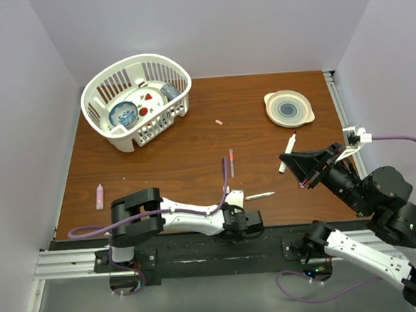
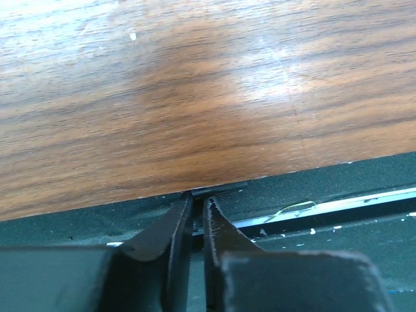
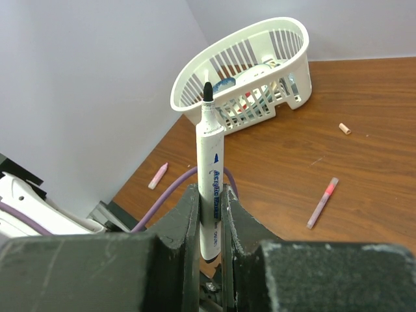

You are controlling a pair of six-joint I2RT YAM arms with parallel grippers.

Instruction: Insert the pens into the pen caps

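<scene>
My right gripper (image 1: pixel 300 169) (image 3: pixel 209 192) is shut on a white pen (image 3: pixel 211 156) with a bare black tip and holds it above the table's right side (image 1: pixel 288 154). My left gripper (image 1: pixel 245 221) (image 2: pixel 197 198) is low at the table's front edge, its jaws nearly closed on a small dark pen cap (image 2: pixel 221 189) at their tips. A pink pen (image 1: pixel 99 196) (image 3: pixel 158 175) lies at the left. A pinkish-red pen (image 1: pixel 231 160) (image 3: pixel 323 203) and a pale pen (image 1: pixel 259 195) lie mid-table. A tiny pale pink cap (image 1: pixel 219 121) (image 3: pixel 345 129) lies further back.
A white slatted basket (image 1: pixel 181 79) (image 3: pixel 296 45) with dishes and small red pieces stands at the back left. A cream plate (image 1: pixel 288 107) with a blue centre sits at the back right. A purple cable (image 1: pixel 225 172) arcs over the left arm. The black rail (image 2: pixel 325 214) runs along the front edge.
</scene>
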